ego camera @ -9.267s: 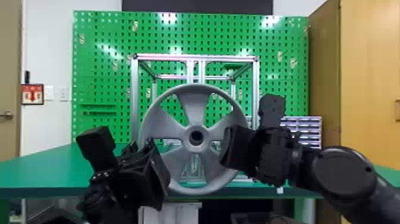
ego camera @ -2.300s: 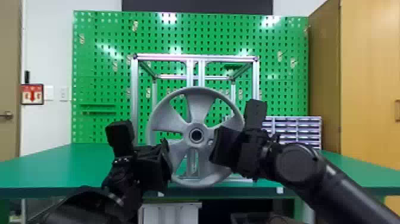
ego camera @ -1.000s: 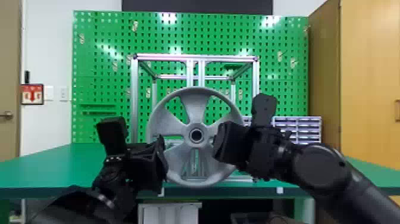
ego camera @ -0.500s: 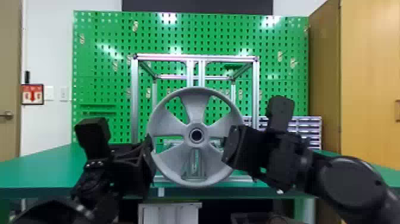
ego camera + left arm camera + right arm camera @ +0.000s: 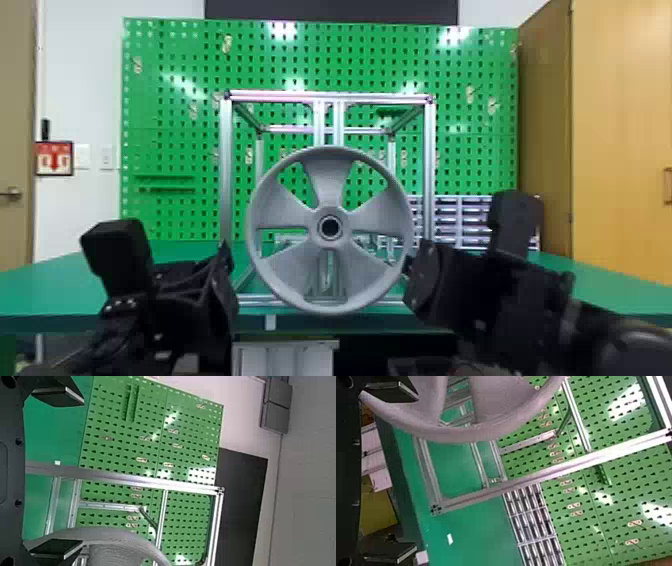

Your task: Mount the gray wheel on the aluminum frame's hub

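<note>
The gray wheel stands upright before the middle of the aluminum frame, its dark center hole facing me. Left of the wheel, with a gap between them, is my left gripper. My right gripper is close by the wheel's lower right rim; contact there cannot be told. In the left wrist view my left gripper is open, one finger overlapping the wheel's rim. The right wrist view has my right gripper open, one finger in front of the wheel. The wheel's hub is visible.
The frame stands on a green table before a green pegboard. Small drawers are behind the frame's right side. A wooden cabinet is at the right, and a pale box is below the table's front edge.
The wheel has moved back toward the frame since the earliest frame and looks unmoved in the last second. Both grippers have drawn outward from it, the left to the left and the right to the right.
</note>
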Controlling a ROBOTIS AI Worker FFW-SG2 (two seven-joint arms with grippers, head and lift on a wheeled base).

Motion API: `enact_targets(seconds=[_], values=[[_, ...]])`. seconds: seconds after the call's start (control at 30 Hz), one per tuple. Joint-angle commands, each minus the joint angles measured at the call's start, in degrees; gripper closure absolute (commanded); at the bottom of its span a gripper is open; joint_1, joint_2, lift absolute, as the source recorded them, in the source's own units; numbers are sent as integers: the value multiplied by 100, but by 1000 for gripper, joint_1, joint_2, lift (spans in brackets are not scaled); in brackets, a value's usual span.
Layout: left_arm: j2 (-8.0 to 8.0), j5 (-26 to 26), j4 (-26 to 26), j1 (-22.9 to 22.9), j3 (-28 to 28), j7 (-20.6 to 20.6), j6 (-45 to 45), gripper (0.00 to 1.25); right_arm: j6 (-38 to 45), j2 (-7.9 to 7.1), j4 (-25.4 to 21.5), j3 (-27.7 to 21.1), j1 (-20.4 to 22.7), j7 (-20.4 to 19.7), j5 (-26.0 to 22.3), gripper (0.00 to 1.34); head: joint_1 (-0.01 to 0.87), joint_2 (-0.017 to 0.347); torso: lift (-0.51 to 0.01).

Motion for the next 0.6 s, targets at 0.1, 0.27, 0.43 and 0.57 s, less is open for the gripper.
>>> enact_targets(seconds=[0.1, 0.27, 0.43, 0.57], values=[[48, -260, -432, 526, 218, 0, 4, 61, -8, 91, -433, -419, 841, 8, 412, 4, -5, 6, -499], [48, -356, -643, 904, 437, 0, -5, 75, -8, 258, -574, -692, 1439, 307, 799, 38, -5, 6, -499], [31, -453, -713, 1265, 552, 0, -154, 91, -43, 478, -732, -929, 2028, 694, 1537, 35, -5, 6, -499], [22, -497, -731, 1581, 692, 0, -357, 94, -298, 645, -802, -929, 2388, 887, 2293, 35, -5, 6, -499]])
